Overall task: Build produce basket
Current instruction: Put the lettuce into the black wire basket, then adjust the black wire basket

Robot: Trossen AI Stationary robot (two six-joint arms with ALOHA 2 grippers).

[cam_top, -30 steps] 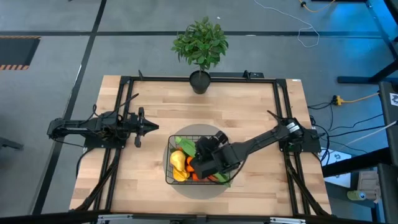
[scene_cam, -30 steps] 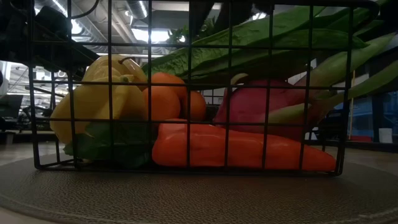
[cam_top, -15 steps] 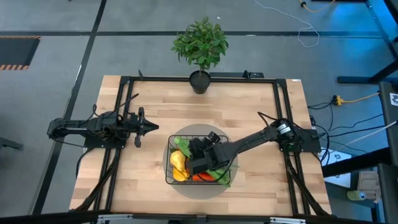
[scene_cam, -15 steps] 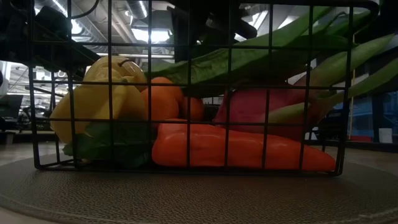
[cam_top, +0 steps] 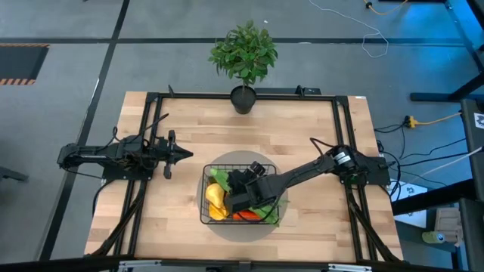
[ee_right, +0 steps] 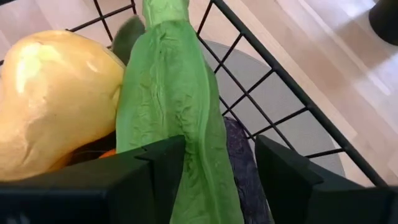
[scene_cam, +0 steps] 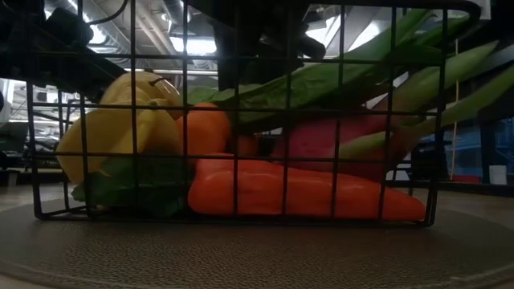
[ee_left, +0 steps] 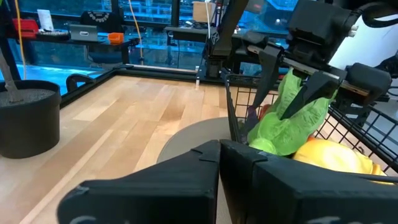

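right gripper [cam_top: 236,183] has slid deeper over basket [cam_top: 209,217], nudging it sideways | jaws pinch green leaf [ee_right: 180,124] beside yellow mango [ee_right: 56,99] | release comes next, I judge | left gripper [cam_top: 184,154] parked above desk [cam_top: 302,128], jaws closed

Table [cam_top: 302,128]: I see pale wood planks, framed by black rails.
Mat [cam_top: 240,230]: round, grey, near the front edge.
Plant pot [cam_top: 243,99]: back edge, centre.
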